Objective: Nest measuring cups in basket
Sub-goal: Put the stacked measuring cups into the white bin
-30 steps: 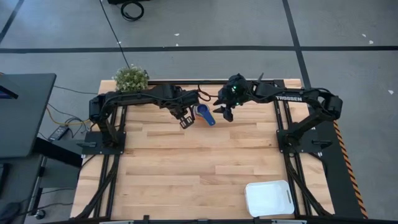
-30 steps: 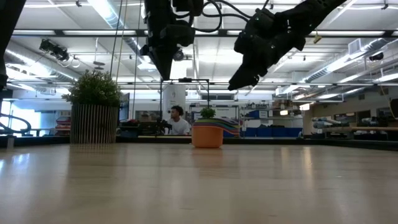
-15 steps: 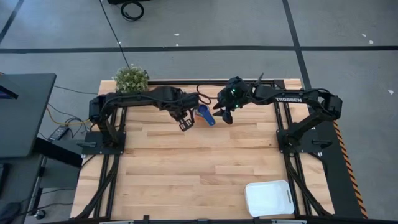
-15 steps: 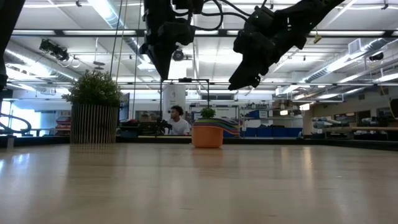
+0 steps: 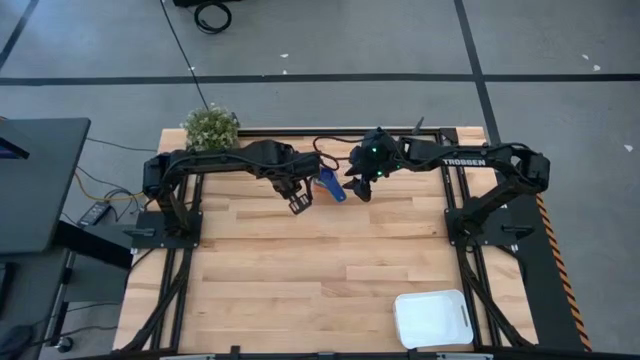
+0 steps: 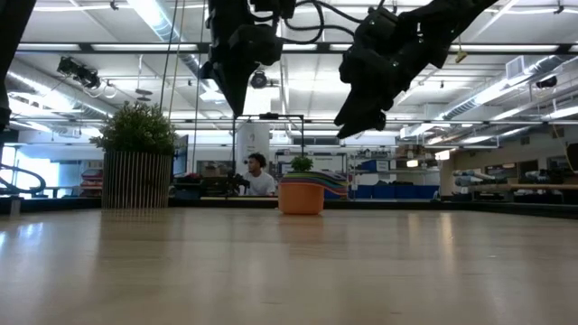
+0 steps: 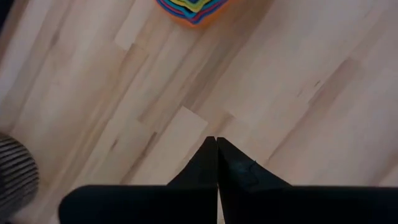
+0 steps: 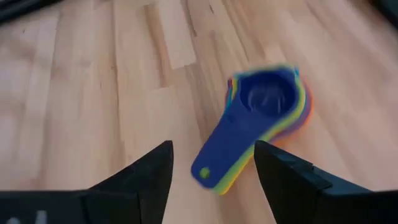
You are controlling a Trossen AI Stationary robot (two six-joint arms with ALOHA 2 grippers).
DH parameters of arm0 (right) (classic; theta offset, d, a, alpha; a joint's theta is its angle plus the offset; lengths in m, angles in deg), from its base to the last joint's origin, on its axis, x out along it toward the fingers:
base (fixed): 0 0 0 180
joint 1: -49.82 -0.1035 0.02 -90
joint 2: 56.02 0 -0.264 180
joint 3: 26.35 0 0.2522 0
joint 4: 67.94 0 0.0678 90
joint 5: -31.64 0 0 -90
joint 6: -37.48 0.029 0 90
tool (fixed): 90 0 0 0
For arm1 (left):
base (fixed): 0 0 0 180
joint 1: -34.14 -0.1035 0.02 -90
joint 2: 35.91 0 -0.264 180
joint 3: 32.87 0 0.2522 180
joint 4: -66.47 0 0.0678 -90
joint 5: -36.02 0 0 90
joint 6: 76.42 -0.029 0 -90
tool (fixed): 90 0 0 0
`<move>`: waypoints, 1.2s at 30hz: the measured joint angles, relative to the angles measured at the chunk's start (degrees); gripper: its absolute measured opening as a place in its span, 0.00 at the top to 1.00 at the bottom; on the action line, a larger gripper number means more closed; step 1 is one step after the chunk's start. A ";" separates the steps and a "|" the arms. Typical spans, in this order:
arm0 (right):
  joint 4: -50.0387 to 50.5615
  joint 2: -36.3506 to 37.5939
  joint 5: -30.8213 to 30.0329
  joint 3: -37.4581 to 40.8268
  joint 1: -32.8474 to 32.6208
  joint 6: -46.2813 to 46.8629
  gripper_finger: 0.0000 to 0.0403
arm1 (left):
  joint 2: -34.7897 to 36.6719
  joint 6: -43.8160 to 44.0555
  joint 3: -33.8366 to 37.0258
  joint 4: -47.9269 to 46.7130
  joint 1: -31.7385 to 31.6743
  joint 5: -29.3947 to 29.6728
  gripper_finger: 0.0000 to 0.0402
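Note:
The measuring cups [image 5: 328, 185] stand nested in one stack at the table's far middle, dark blue on top. The stack rests on its orange bottom cup [image 6: 301, 196], and the handles [image 8: 214, 163] fan toward my right gripper. My right gripper [image 8: 211, 155] is open and hangs above the table just right of the stack [image 8: 264, 112], touching nothing. My left gripper [image 7: 216, 149] is shut and empty. It hangs above the table just left of the stack [image 7: 193, 9]. The white basket [image 5: 432, 318] sits at the near right corner.
A potted green plant [image 5: 211, 127] stands at the far left corner, and its ribbed pot shows in the left wrist view [image 7: 15, 174]. Bare wood lies between the stack and the basket. A person [image 6: 259, 176] sits in the room beyond the table.
My right gripper has edged a little toward the cup stack, staying open. The stack has not moved.

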 joint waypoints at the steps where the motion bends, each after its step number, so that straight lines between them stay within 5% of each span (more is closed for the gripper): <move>1: 0.67 0.00 -0.05 0.00 0.00 2.78 0.43 | 0.00 0.75 0.00 0.00 0.00 -0.55 1.00; 11: 1.78 0.00 4.13 0.00 1.57 8.47 0.43 | -0.06 7.14 0.00 1.30 0.02 -6.96 1.00; 20: 1.91 0.00 7.87 0.00 2.71 8.86 0.43 | -0.09 13.22 0.00 5.76 0.64 -6.12 1.00; 36: 3.68 -0.02 10.80 0.00 2.78 5.70 0.43 | 9.46 17.13 -0.02 1.40 12.58 11.20 1.00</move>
